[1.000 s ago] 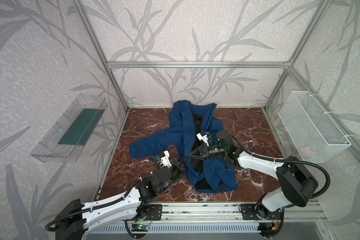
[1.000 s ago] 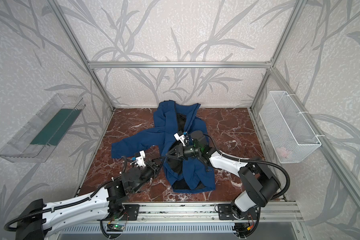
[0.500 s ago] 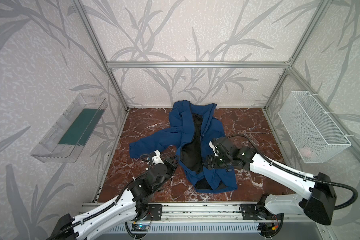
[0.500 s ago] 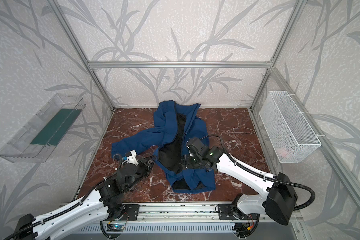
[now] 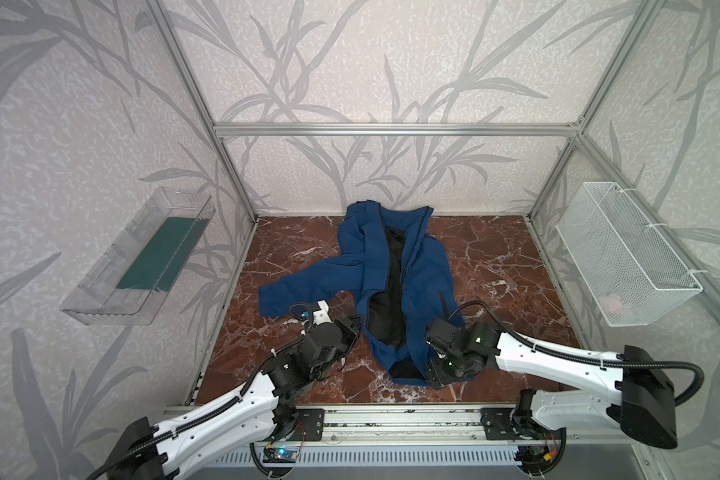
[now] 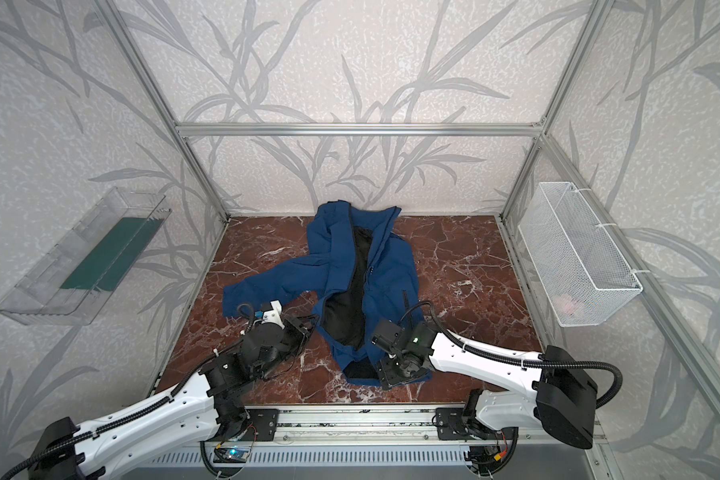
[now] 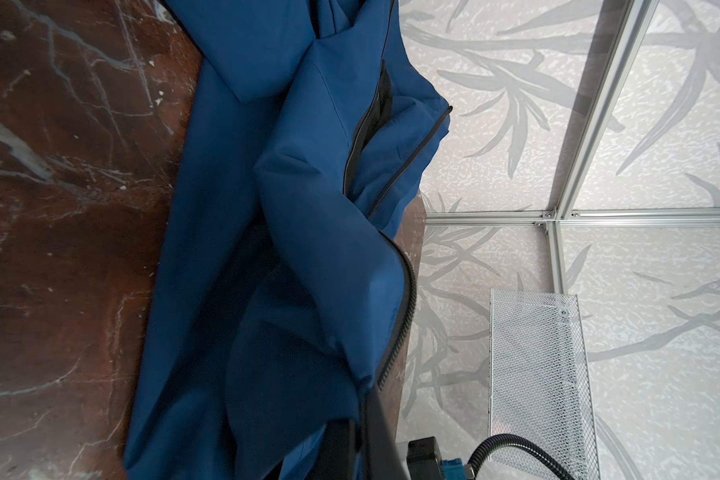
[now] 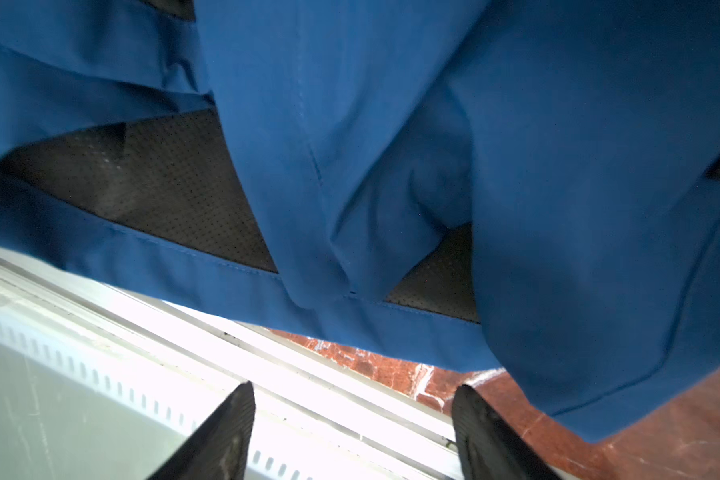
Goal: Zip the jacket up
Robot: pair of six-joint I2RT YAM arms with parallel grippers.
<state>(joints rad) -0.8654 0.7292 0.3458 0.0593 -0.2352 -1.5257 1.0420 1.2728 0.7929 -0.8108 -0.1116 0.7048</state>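
One navy jacket [image 5: 425,270] is lying along the middle of the desk [image 5: 495,257]. Two robot arms are reaching in over the desk's near edge: the left arm [image 5: 225,415] and the right arm [image 5: 558,361]. One clear plastic bin [image 5: 100,309], holding one green sheet [image 5: 159,257], and one white wire basket [image 5: 616,249] are hanging beyond the desk's side edges.

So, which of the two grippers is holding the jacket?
The left gripper: it is shut on the zipper edge of the jacket. The right gripper is open near the hem and holds nothing.
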